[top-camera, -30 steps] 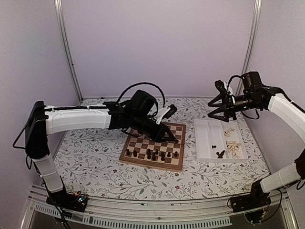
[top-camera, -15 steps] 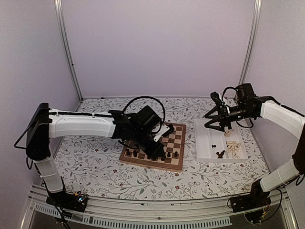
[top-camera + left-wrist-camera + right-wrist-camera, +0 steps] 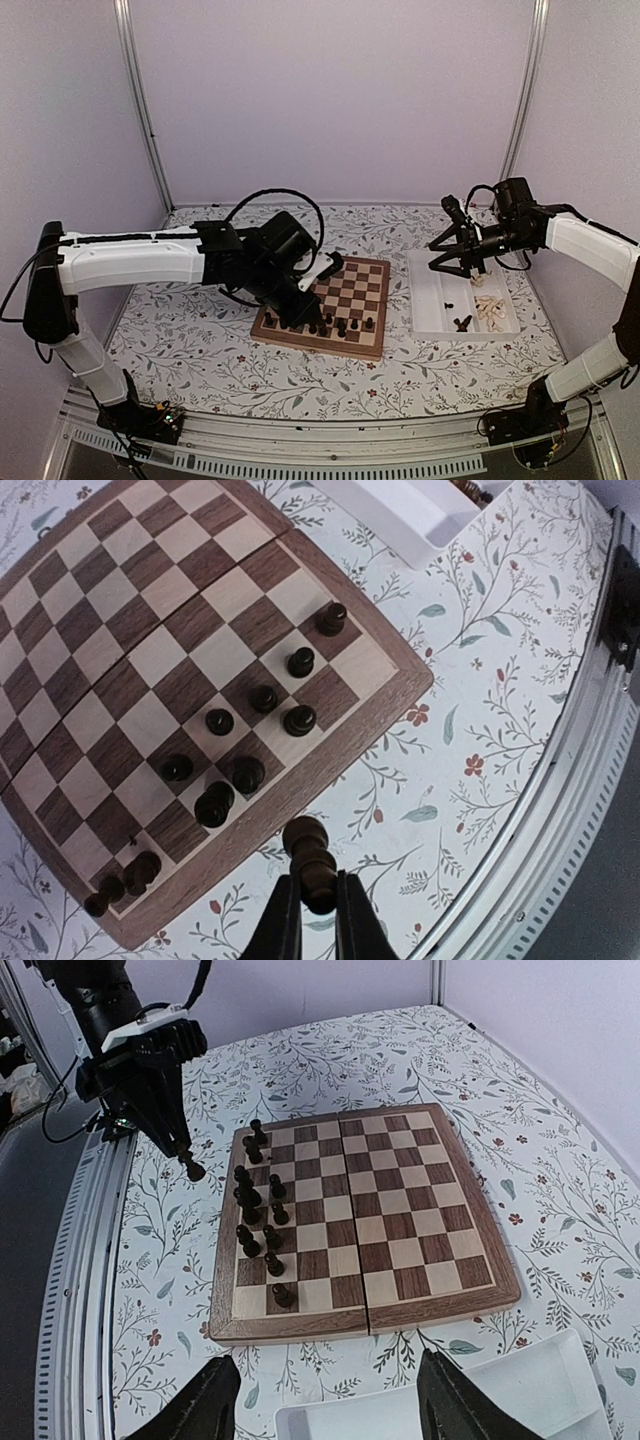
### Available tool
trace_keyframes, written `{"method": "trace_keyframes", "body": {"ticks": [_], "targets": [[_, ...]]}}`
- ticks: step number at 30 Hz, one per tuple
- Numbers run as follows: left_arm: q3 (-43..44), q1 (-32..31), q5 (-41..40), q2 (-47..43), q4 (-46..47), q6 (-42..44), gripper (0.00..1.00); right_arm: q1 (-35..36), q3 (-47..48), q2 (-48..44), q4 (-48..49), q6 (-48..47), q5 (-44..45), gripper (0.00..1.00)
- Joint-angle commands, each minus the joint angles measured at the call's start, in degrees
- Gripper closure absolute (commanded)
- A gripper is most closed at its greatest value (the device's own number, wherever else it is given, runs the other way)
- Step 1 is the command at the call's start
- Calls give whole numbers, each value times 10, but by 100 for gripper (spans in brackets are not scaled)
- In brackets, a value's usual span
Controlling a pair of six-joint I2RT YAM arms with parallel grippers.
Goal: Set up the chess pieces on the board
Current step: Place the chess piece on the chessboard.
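Top view: board [image 3: 372, 282] at centre of bench [image 3: 200, 335]; white tray [image 3: 428, 300] at its 3 o'clock, cream pieces [image 3: 490, 308] inside

Left wrist: left end effector [image 3: 318, 895] clamped on a dark piece [image 3: 310, 855], just off the board's 5 o'clock edge; other dark pieces [image 3: 247, 773] stand near that edge

Right wrist: right end effector [image 3: 325, 1400] wide, holding nothing, above the tray
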Motion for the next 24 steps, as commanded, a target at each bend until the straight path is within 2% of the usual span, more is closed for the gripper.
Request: {"method": "trace_keyframes", "body": {"ticks": [1,9,24], "targets": [[-28,17,-18,-31,-30,3,91,-3,-4,0,6,-4,-3,36],[-60,62,-24,-39,-9,-6,90,-3,-6,6,6,-6,-3,36],[-90,113,37,4,48,2,87,-3,-2,27,-1,-10,2,36]]}}
